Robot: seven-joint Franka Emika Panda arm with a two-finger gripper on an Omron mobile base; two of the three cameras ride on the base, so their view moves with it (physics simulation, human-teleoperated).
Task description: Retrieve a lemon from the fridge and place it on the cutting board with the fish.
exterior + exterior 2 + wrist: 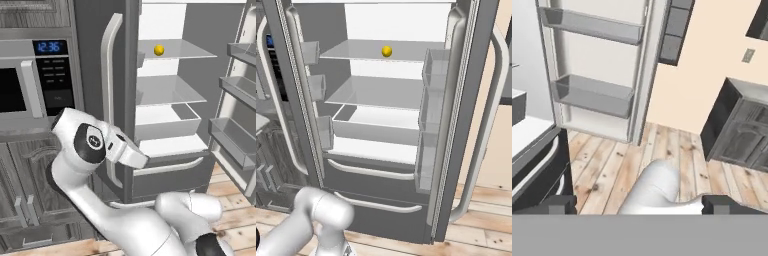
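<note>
The lemon [159,50] sat on the upper clear shelf [190,50] of the open fridge [376,190], round, with no clear long axis. The microwave clock [51,47] read 12:36. The fingers [557,204] stood wide apart, holding nothing

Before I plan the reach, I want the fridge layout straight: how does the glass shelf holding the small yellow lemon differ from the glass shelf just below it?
The upper clear glass shelf carries the small bright yellow lemon, which sits toward its front; the lower clear glass shelf carries nothing. The upper one sits near the top of the white interior, the lower one just above the white drawer. Both are flat, clear and level, inside the open grey fridge.
</note>
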